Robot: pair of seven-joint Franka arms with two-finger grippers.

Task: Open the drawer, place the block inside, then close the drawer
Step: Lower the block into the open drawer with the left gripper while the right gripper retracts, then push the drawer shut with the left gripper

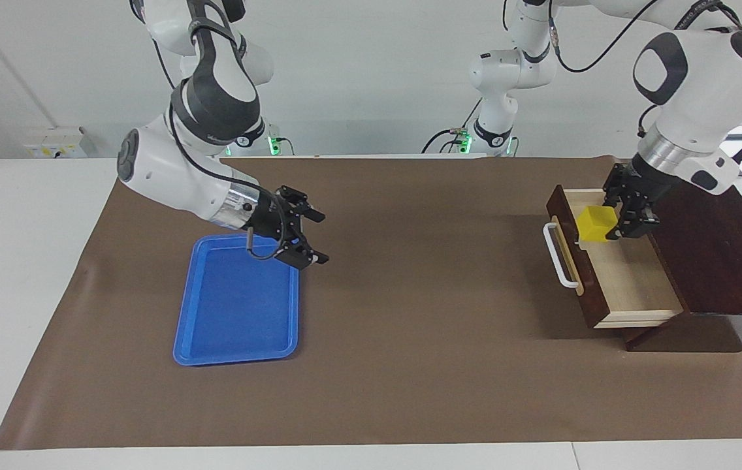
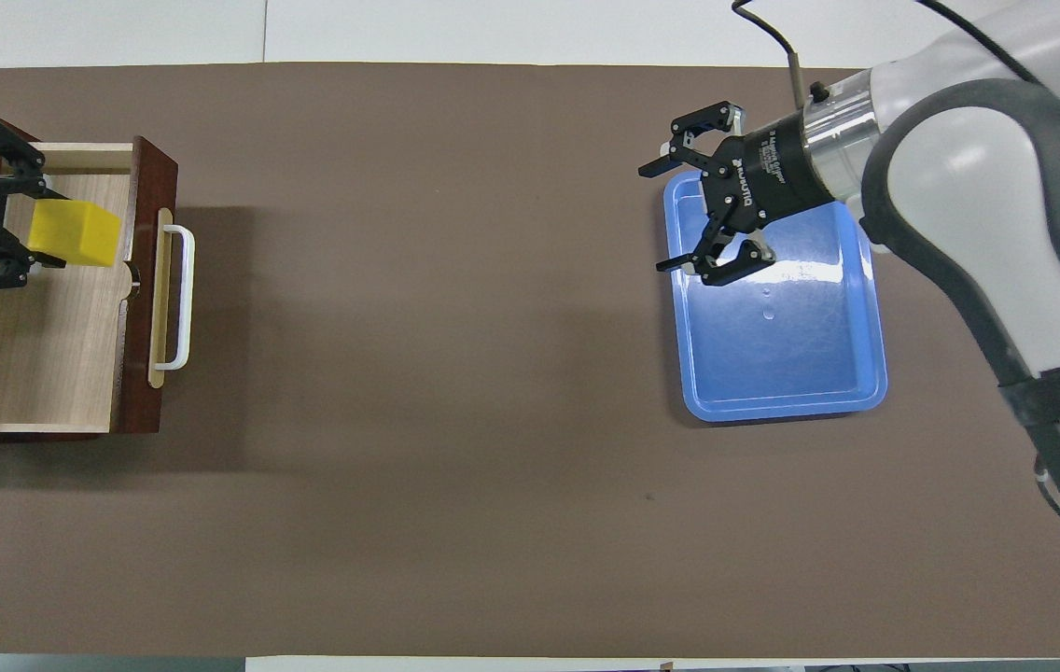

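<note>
Facing view: the drawer (image 1: 612,261) stands pulled out of its dark wooden box (image 1: 710,241) at the left arm's end of the table, pale interior exposed, so the opening step looks done. The block (image 1: 594,224) is not yet inside; it hangs in the air over the open drawer, towards the end farther from the robots and close to the front panel, clamped between the fingers of the left gripper (image 1: 619,219). The overhead view agrees: block over the pale floor, just beside the panel with the white bar handle (image 2: 177,296). Judged remaining: lower or drop the block, release it, then push the drawer closed. The right gripper (image 1: 309,236) moves by the edge of the blue tray (image 1: 214,339), fingers spread wide, holding and touching nothing. Whether the block clears the drawer walls on release cannot be told from here.
</note>
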